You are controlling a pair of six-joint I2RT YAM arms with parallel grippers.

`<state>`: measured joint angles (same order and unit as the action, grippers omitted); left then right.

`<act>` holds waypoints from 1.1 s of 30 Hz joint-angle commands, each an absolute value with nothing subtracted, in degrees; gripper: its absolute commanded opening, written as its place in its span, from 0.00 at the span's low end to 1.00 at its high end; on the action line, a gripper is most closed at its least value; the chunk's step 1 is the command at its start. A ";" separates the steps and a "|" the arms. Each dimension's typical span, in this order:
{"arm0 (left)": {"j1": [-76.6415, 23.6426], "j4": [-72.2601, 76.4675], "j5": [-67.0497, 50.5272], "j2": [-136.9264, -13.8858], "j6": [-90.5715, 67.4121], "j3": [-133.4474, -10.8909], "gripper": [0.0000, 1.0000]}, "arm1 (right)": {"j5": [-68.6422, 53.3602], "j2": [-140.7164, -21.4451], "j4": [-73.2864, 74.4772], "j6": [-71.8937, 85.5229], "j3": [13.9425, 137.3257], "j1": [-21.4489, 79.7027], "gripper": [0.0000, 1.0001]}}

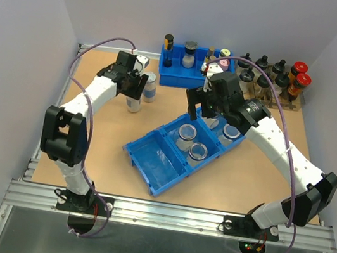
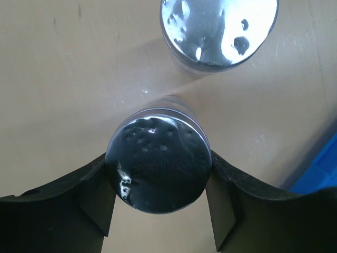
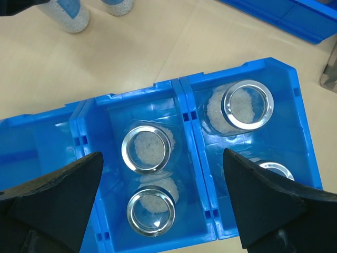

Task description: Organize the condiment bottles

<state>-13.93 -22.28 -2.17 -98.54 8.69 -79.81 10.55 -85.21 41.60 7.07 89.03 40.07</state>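
Two silver-capped glass jars stand on the table at the back left. My left gripper (image 1: 135,92) (image 2: 159,168) is shut on the nearer capped jar (image 1: 135,101) (image 2: 152,142), with a finger touching each side of its cap. The other capped jar (image 1: 150,87) (image 2: 218,31) stands just behind it. The blue three-part bin (image 1: 151,156) (image 3: 192,174) holds open jars. Two jars (image 3: 147,149) (image 3: 151,211) are in its middle part. One jar (image 3: 246,104) is in its right part, and another jar (image 3: 274,169) there is partly hidden. My right gripper (image 1: 206,112) (image 3: 162,154) hovers open above the bin.
A blue rack (image 1: 183,71) with small colourful-capped bottles stands at the back middle. A row of dark bottles (image 1: 272,79) with black and red caps stands at the back right. The bin's left part (image 1: 156,163) holds nothing. Grey walls close in the table on three sides.
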 commanded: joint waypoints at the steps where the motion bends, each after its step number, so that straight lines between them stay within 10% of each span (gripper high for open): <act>1: -14.41 -23.11 -0.79 -89.57 7.39 -80.33 0.00 | 10.55 -84.02 40.34 6.77 88.07 39.73 1.00; 16: -28.00 -34.53 -10.12 -66.11 -6.41 -74.54 0.00 | 22.58 -86.92 40.25 13.44 90.61 39.29 1.00; 33: -53.06 -39.99 3.25 -68.46 -19.50 -72.51 0.00 | 27.51 -84.47 40.25 18.10 88.33 38.50 1.00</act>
